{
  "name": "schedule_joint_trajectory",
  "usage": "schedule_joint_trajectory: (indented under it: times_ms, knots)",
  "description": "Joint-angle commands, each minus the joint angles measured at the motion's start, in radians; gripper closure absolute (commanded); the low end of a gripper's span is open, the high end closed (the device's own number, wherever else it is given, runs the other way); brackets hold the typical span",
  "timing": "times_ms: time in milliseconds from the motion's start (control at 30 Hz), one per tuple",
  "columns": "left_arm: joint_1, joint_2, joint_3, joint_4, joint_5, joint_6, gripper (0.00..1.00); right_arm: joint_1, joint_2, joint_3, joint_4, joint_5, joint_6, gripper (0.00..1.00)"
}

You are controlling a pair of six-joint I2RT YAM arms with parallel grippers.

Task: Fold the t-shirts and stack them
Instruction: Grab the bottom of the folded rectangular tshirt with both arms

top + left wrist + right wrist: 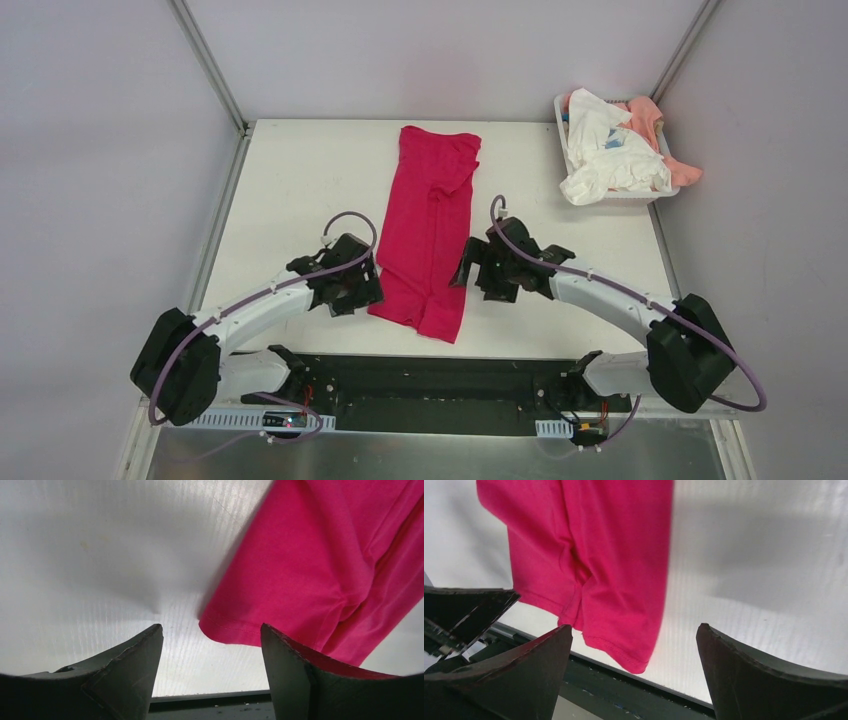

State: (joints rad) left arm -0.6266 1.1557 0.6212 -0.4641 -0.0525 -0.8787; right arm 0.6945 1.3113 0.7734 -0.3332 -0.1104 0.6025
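Top view first: magenta-red t-shirt [425, 230] lies flat mid-table [290, 180] as a long narrow strip, sides already folded in, collar end far, hem end near the table's front edge. Left gripper [368, 290] sits just beside the strip's left edge at the hem end, right gripper [466, 270] just beside its right edge, a bit further up; neither seems to touch cloth. White t-shirts [605, 155] and a peach-pink t-shirt [660, 125] are heaped in the white basket [612, 201] at the far right corner, well apart from both arms. The step in hand looks like the crosswise fold, hem end carried up toward the collar. To do it well, each gripper should pinch its own hem corner through all layers (the strip is doubled, so a shallow bite would peel off only the top ply), then both should lift and travel together so the crease stays square. Left wrist view: left gripper [210, 631] is spread wide and empty, with the magenta-red t-shirt [310, 570] ahead and to the right, its hemmed corner just ahead of the gap, nearer the right finger. Right wrist view: right gripper [634, 631] is also spread and empty, with the magenta-red t-shirt [594, 555] ahead-left, its corner hanging into the gap toward the left finger, close to the table's edge.
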Motion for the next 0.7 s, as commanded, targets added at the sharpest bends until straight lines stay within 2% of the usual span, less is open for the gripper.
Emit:
schedule_joint_trajectory:
  times_ms: [0,200,300,467,667]
  knots:
    - [0.016,0.057,-0.012,0.054,-0.016,-0.022,0.32,0.065,-0.030,-0.029,0.033,0.032,0.091,0.02]
    - [0.023,0.117,-0.036,0.109,0.050,-0.031,0.67,0.138,-0.021,-0.065,0.025,0.045,0.156,0.05]
    - [0.024,0.104,-0.060,0.109,0.051,-0.037,1.00,0.194,0.010,-0.047,-0.008,0.074,0.177,0.08]
    - [0.021,0.043,-0.147,0.111,0.107,-0.099,1.00,0.266,0.050,-0.050,-0.007,0.098,0.255,0.24]
    - [-0.005,-0.100,-0.251,0.111,0.124,-0.183,1.00,0.316,0.069,-0.049,-0.050,0.095,0.287,0.34]
